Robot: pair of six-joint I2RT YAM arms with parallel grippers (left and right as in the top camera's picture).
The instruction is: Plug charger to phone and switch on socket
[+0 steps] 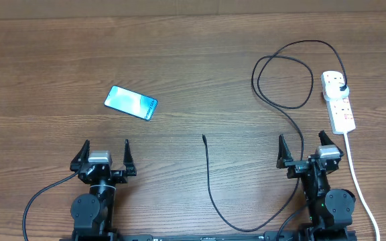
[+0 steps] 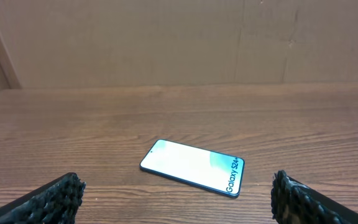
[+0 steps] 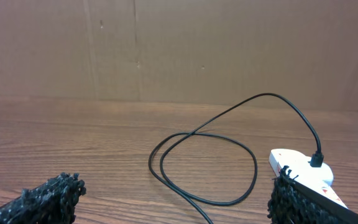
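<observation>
**A:** Wood bench (image 1: pixel 179 53), cardboard wall (image 2: pixel 166 37) behind. Anything done on the task?

**B:** Doesn't look like it. My read: step one is in hand, connector into phone. Socket switch comes after.

**A:** Arm pose?

**B:** Left arm (image 1: pixel 89 207) and right arm (image 1: pixel 330 201) are folded back at the near edge, wrists low and level, aimed at the far side. Left claw (image 1: pixel 106 144) has its fingers spread wide and holds nothing. Right claw (image 1: pixel 301 137) is the same.

**A:** Layout, big to small?

**B:** Socket (image 1: pixel 338 102) is far right, ahead of the right claw, with its white cord (image 1: pixel 357 174) trailing to the near edge. Charger (image 1: pixel 208 177) runs from there in a loose loop, past the right arm, along the near edge and back up mid-bench. Its plug (image 1: pixel 341 88) sits in the socket's far outlet. Phone (image 1: pixel 131 102) lies flat and skewed, screen up and lit, ahead of the left claw. Connector tip (image 1: pixel 204 137) is loose on the bench between the claws, well apart from the phone.

**A:** Next move?

**B:** One claw pinches the cable just behind the tip. The other likely has to pin the phone, or it slides on insertion. Can't tell which end has the port. Switches (image 1: pixel 344 107) are too small to read as on or off.
</observation>
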